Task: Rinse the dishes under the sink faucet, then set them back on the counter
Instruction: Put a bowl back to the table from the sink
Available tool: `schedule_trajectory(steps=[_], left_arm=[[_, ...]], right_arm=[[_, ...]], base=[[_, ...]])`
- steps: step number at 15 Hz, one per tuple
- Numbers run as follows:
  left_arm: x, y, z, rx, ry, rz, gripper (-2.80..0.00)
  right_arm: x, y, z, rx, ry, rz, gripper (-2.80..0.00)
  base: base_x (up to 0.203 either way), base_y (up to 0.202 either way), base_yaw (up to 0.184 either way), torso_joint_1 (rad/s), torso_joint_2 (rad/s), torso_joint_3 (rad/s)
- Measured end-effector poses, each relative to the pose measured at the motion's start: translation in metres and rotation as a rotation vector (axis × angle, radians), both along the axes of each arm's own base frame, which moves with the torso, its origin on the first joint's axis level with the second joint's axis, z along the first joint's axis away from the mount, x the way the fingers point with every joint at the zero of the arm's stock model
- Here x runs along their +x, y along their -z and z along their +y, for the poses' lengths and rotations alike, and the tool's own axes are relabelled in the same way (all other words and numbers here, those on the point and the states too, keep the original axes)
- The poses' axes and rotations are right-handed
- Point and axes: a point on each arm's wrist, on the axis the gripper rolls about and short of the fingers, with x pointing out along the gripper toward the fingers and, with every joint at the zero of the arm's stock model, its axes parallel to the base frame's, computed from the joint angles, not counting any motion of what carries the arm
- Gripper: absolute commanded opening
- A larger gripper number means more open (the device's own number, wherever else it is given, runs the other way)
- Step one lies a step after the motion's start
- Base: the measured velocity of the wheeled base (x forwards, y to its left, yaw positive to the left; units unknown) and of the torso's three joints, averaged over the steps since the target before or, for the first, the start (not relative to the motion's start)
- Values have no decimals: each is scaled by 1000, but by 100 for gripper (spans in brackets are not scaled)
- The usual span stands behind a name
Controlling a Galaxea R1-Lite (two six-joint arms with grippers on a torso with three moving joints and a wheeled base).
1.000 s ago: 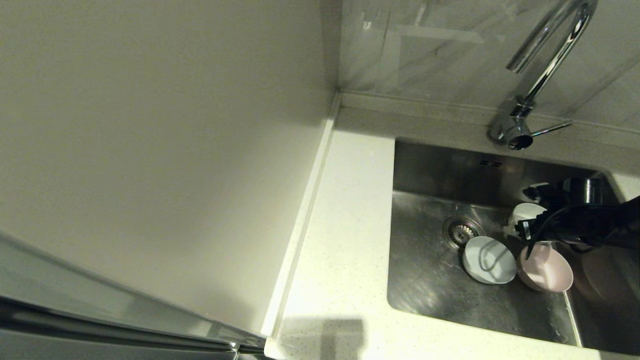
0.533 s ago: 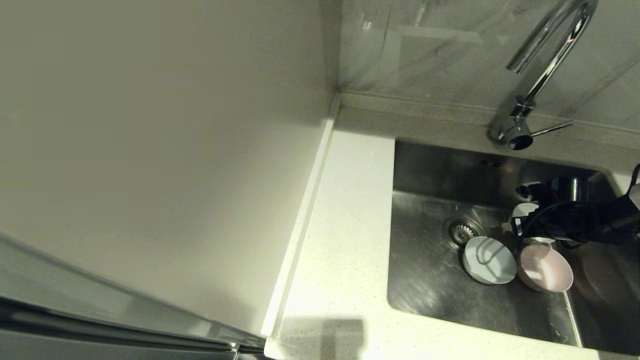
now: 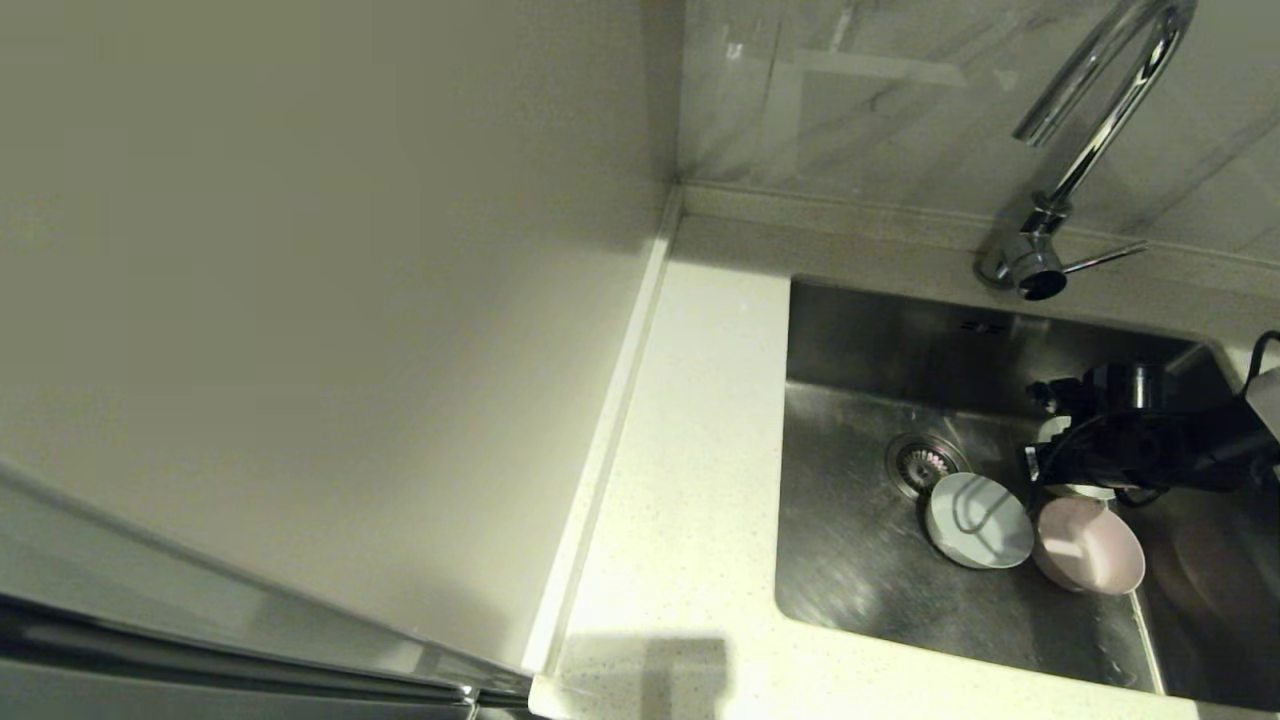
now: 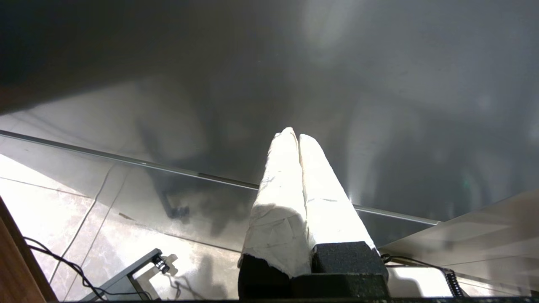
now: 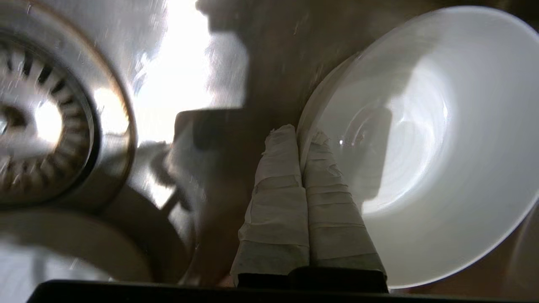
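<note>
While the right gripper [image 5: 301,136] pinches the white bowl's [image 5: 421,139] rim, hiding most of it, we count three bowls in the sink [image 3: 850,570]; left gripper [image 4: 294,136] clenched empty.

No text, label, brand, number or sign can be read anywhere in these views, neither on the bowls, the sink, the faucet nor the counter.

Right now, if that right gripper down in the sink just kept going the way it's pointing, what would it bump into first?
Probably the sink floor. The right gripper is shut on the rim of the white bowl, and bare steel shows past its tips. The drain lies off to one side. Depth is hard to judge.
</note>
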Motion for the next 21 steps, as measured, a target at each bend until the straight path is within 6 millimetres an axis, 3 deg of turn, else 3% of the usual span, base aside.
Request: schedule_trajectory(steps=[5,8,11,14,17,21], left_arm=[[0,0,0,0,-1,0,-280],[0,0,0,0,0,0,-280],[0,0,0,0,0,0,-280],[0,0,0,0,-1,0,-280],[0,0,0,0,0,0,-280],[0,0,0,0,0,0,-280]], right_arm=[[-27,-33,12,28,7,-11,-280],[-55,-51,24,44,-3,-5,-280],[-84,-83,35,144,-26,-75,-280],[-117,-121,48,321,-14,-120,-280],[-151,-148,64,635,13,-67,-280],[-179,-190,87,1005,80,37,-280]], base=[[0,0,0,0,0,0],[0,0,0,0,0,0],[0,0,0,0,0,0],[0,0,0,0,0,0],[0,0,0,0,0,0],[0,0,0,0,0,0]])
